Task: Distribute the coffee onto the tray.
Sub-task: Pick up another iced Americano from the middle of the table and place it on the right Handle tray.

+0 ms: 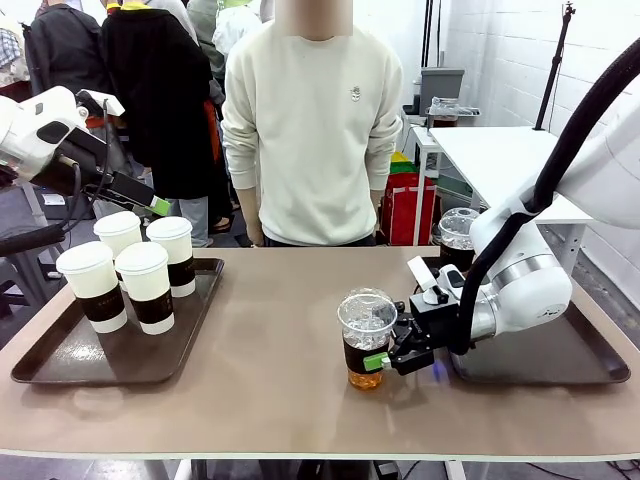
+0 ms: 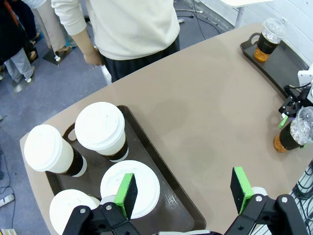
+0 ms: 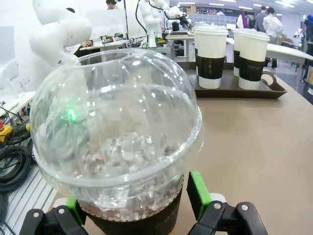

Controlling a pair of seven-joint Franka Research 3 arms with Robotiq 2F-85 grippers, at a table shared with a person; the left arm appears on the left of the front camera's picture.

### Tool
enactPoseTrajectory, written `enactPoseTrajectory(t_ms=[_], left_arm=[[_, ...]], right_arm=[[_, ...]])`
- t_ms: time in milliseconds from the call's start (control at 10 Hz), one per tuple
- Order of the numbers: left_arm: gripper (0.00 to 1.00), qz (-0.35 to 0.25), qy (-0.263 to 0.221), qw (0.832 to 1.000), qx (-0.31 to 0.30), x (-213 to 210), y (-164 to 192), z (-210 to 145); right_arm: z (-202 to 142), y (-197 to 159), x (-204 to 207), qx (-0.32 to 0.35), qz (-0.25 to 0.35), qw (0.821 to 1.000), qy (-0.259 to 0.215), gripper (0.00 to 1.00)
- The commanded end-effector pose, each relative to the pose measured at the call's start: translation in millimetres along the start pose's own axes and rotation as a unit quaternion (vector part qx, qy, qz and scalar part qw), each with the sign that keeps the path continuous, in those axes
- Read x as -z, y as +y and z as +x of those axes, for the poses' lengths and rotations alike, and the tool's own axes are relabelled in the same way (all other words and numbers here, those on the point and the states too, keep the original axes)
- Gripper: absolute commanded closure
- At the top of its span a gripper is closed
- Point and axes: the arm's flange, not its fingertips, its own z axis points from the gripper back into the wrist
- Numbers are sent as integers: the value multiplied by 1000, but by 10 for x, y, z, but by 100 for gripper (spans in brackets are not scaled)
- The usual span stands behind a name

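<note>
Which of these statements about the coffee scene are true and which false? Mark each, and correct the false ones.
1. Four white lidded cups stand on the left tray. True.
2. The right gripper straddles an iced coffee on the bare table. True.
3. The left gripper holds a white cup. False: its jaws are open, holding nothing.
4. Both iced coffees sit on the right tray. False: only one, the far iced coffee, does.
5. The person's hand grips a cup. False: it holds nothing.

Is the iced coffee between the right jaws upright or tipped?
Upright: the iced coffee cup stands on the table, dome lid on top.
</note>
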Motion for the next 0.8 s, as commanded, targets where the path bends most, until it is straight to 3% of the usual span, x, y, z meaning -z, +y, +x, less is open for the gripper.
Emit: enactPoseTrajectory(t_ms=[0, 100, 500, 700], left_arm=[[0, -4, -2, 1000, -5, 11, 17, -9], [0, -4, -2, 1000, -5, 11, 17, -9], [0, -4, -2, 1000, -5, 11, 17, -9], [0, -4, -2, 1000, -5, 11, 17, -9]], right_arm=[[29, -33, 35, 13, 9, 1000, -2, 18], [34, -5, 25, 0, 1, 1000, -8, 37], [110, 51, -7, 12, 0, 1000, -11, 37], [377, 272, -231, -6, -23, 1000, -16, 37]])
